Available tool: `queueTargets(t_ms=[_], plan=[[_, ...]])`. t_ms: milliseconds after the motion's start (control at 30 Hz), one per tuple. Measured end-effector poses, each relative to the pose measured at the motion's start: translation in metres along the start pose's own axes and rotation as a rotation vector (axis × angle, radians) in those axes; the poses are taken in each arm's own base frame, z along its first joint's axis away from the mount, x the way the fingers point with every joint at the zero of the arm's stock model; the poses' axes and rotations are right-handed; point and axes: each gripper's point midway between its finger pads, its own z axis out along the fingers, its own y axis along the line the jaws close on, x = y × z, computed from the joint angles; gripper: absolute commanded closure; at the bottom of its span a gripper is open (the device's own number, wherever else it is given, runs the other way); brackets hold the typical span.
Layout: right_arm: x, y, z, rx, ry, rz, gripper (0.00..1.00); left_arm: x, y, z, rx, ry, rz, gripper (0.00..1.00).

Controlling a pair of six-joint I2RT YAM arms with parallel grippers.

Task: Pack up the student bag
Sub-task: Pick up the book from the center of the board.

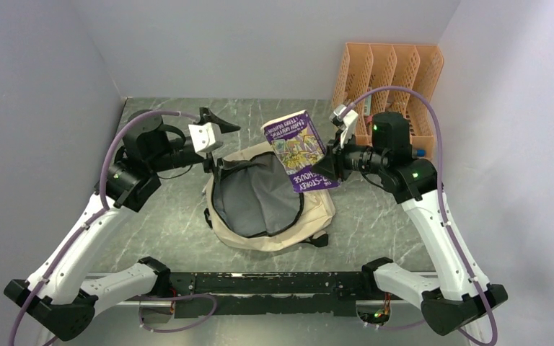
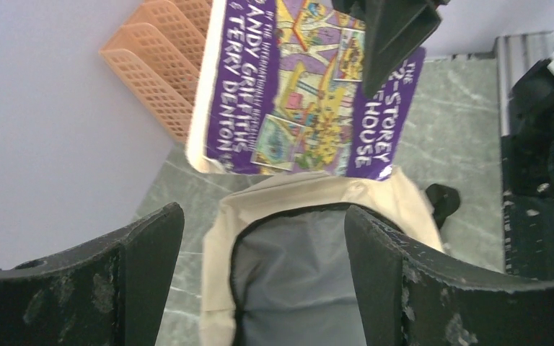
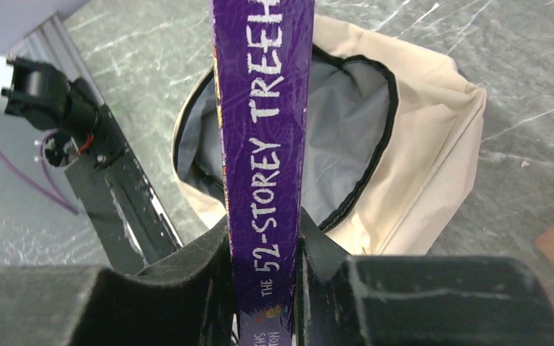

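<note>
Fingers (image 3: 195, 263) of the right gripper (image 3: 263, 241) clamp the purple book (image 3: 263, 130), student bag (image 3: 418, 158) gaping just beneath them, so I'd lower it edge-first, clear of the left gripper (image 2: 261, 220), spread wide and empty.

Book (image 1: 299, 148) over student bag (image 1: 310, 216); organizer (image 1: 389, 68) behind-right.

Left arm (image 1: 79, 241) and right arm (image 1: 443, 238): white shells, black joints, purple cables (image 1: 397, 89). Green lights (image 1: 376, 127) on the right one, fingers (image 2: 79, 288) pretty scuffed.
</note>
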Motion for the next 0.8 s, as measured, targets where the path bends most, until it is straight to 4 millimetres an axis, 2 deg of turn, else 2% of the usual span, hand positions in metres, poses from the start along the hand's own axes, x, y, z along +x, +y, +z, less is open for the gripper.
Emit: queueTargets(t_ms=[167, 367, 500, 667, 800], plan=[[0.007, 0.011, -0.006, -0.045, 0.040, -0.090, 1.00, -0.009, 0.002, -0.006, -0.001, 0.023, 0.107, 0.15], [0.013, 0.025, 0.002, -0.077, 0.066, -0.234, 1.00, 0.006, -0.003, -0.006, 0.035, 0.072, 0.127, 0.15], [0.028, 0.034, 0.013, -0.081, 0.094, -0.334, 1.00, 0.007, -0.004, -0.002, 0.066, 0.080, 0.126, 0.15], [0.052, 0.029, 0.032, -0.071, 0.168, -0.431, 1.00, 0.006, -0.008, 0.000, 0.089, 0.076, 0.137, 0.14], [0.053, 0.023, 0.039, -0.052, 0.172, -0.492, 1.00, 0.005, -0.016, 0.001, 0.125, 0.067, 0.146, 0.13]])
